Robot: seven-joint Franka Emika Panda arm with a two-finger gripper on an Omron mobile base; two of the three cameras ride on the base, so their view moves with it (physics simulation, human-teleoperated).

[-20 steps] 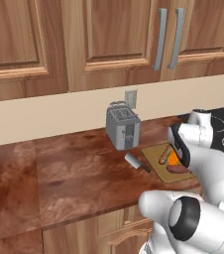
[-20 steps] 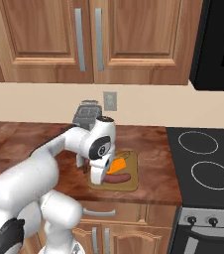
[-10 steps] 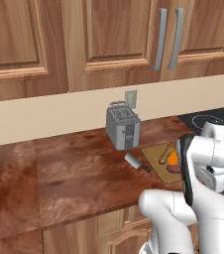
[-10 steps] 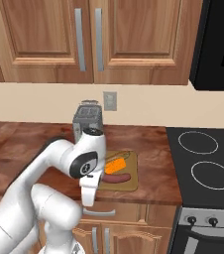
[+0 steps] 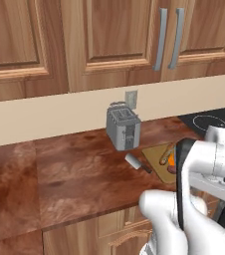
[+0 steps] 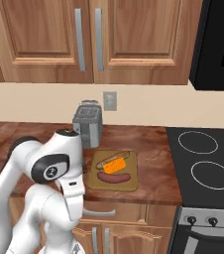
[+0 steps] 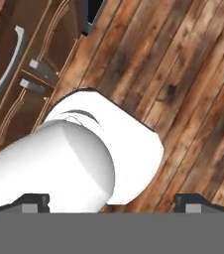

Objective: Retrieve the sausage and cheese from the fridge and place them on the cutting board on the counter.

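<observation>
On the tan cutting board (image 6: 128,184) lie the dark red-brown sausage (image 6: 114,177) and, just behind it, the orange cheese (image 6: 115,167). The board rests on the reddish-brown counter (image 6: 151,158) in front of the toaster. In the left base view my arm covers the right part of the cutting board (image 5: 157,152), and the cheese (image 5: 172,160) peeks out beside it. My arm is folded back and low, away from the board. My gripper (image 7: 113,202) is open with nothing in it and points down at the wooden floor. The fridge is out of view.
A grey toaster (image 6: 87,124) stands behind the board by the wall outlet. A knife with a dark handle (image 5: 137,163) lies left of the board. A tan stick-like item (image 6: 111,158) shares the board. The black stovetop (image 6: 205,166) is to the right. Wood cabinets hang overhead.
My arm has swung back from above the cutting board and folded down in front of the cabinets. The sausage and cheese stay on the board.
</observation>
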